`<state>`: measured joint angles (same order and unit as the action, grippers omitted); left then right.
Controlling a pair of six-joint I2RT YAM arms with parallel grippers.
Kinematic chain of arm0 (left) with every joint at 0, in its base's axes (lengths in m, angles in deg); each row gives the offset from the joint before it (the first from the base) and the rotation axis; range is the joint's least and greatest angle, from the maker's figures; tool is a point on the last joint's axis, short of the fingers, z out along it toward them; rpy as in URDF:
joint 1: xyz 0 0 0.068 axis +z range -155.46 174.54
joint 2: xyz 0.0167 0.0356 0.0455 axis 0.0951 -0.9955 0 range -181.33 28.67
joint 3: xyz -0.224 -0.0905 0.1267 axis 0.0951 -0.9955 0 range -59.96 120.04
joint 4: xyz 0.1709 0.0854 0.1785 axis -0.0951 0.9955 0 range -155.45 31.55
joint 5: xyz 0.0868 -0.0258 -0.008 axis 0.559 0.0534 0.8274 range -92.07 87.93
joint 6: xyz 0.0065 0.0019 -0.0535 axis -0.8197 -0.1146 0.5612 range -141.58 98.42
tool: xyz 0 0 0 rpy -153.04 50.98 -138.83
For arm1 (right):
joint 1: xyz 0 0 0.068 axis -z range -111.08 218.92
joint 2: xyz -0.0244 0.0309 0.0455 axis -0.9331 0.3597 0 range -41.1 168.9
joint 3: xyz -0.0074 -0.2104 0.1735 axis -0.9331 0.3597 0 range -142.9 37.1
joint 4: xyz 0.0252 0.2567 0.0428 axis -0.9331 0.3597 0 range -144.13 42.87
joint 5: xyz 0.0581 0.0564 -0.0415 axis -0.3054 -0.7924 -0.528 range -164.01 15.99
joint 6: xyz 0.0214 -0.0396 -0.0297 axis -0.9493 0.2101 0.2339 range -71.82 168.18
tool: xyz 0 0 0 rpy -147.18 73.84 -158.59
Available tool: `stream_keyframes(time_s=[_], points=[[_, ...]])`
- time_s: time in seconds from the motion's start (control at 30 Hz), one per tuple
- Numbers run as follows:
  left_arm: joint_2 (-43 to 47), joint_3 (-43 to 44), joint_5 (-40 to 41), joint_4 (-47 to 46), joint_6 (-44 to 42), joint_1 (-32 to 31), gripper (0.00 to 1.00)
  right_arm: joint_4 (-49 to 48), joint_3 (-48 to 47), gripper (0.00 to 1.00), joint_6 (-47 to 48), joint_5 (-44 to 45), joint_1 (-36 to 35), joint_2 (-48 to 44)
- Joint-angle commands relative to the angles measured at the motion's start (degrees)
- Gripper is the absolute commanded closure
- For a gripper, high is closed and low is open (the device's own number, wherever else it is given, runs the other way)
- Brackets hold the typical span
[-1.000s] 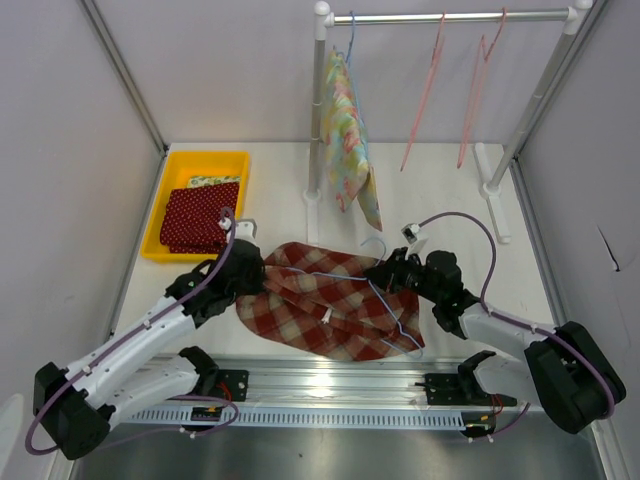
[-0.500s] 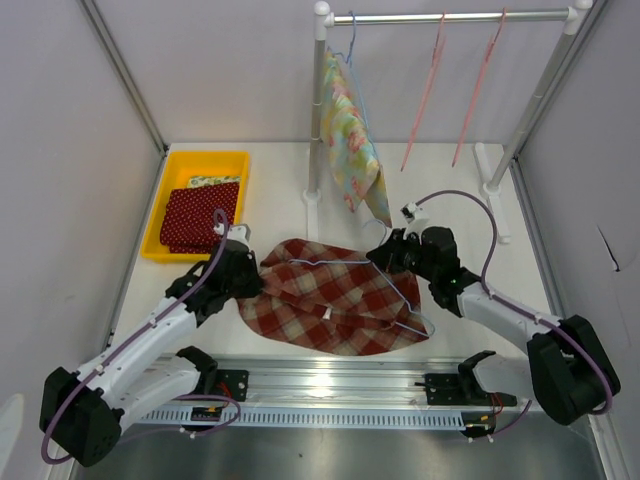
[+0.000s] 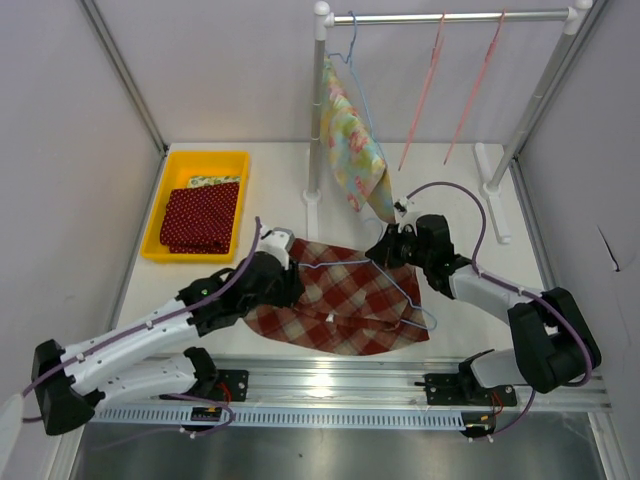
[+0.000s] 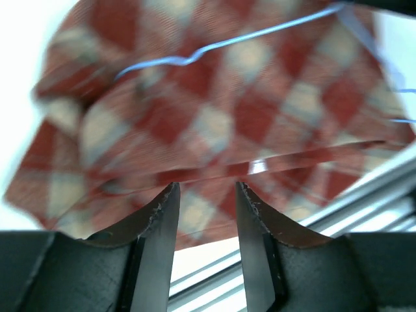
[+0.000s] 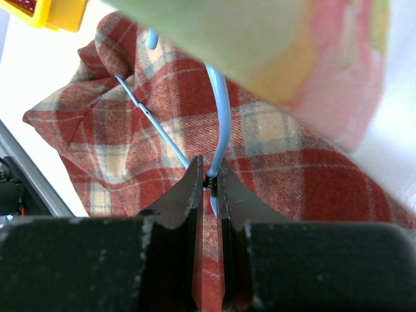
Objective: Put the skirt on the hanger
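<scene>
A red plaid skirt (image 3: 345, 305) lies crumpled on the white table, also in the left wrist view (image 4: 214, 110) and the right wrist view (image 5: 130, 123). A light blue wire hanger (image 3: 385, 285) lies on top of it. My right gripper (image 3: 392, 247) is shut on the hanger's neck (image 5: 219, 130) at the skirt's far right edge. My left gripper (image 3: 288, 280) is open and empty, well above the skirt's left part; its fingers (image 4: 162, 227) show cloth between and beyond them.
A clothes rail (image 3: 450, 17) at the back holds a floral garment (image 3: 352, 150) on a blue hanger and two pink hangers (image 3: 425, 90). A yellow tray (image 3: 175, 170) with a red dotted cloth sits at back left. A metal rail (image 3: 330, 385) runs along the near edge.
My left gripper moved right over the skirt and let go of its left edge. My right gripper moved back toward the rack with the hanger. The skirt spread flatter.
</scene>
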<state>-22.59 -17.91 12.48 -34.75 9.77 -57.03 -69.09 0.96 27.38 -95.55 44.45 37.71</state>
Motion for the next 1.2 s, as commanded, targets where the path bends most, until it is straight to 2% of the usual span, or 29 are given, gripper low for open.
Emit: stream_keyframes(time_s=[0.0, 0.1, 0.2, 0.27, 0.43, 0.57, 0.77, 0.9, 1.17], points=[[-4.09, 3.57, 6.02, -7.19, 1.78, -6.78, 0.55, -3.83, -0.25, 1.0, 2.61, -1.83, 1.18, 0.47], [-10.77, 4.36, 5.49, -15.11, 2.13, -10.65, 0.59, -7.0, 0.54, 1.0, 3.04, -4.03, 1.53, 0.73], [-19.73, 7.61, 7.16, -19.17, 1.87, -13.2, 0.64, -8.5, -0.33, 1.0, 2.78, -5.96, 2.58, 1.7], [-27.27, 9.81, 8.21, -25.13, 1.87, -14.43, 0.67, -8.86, -1.64, 1.0, 2.6, -6.76, 3.02, 3.1], [-35.73, 14.81, 8.92, -30.34, 1.96, -14.61, 0.7, -9.56, -2.88, 1.0, 2.17, -7.55, 3.02, 6.09], [-45.03, 19.03, 5.33, -35.18, 1.69, -15.57, 0.73, -11.05, -2.8, 1.0, 1.55, -7.2, 3.02, 7.5], [-51.65, 23.08, 2.95, -33.52, 3.71, -19.53, 0.87, -10.09, -4.2, 1.0, 1.81, -6.06, 3.02, 8.38], [-52.45, 21.07, 2.07, -33.77, 5.82, -21.29, 0.97, -8.86, -5.17, 1.0, 3.04, -5.09, 3.11, 8.73], [-55.25, 21.42, 1.36, -31.66, 7.93, -24.45, 1.0, -7.81, -7.8, 1.0, 4.01, -4.83, 3.38, 10.4]])
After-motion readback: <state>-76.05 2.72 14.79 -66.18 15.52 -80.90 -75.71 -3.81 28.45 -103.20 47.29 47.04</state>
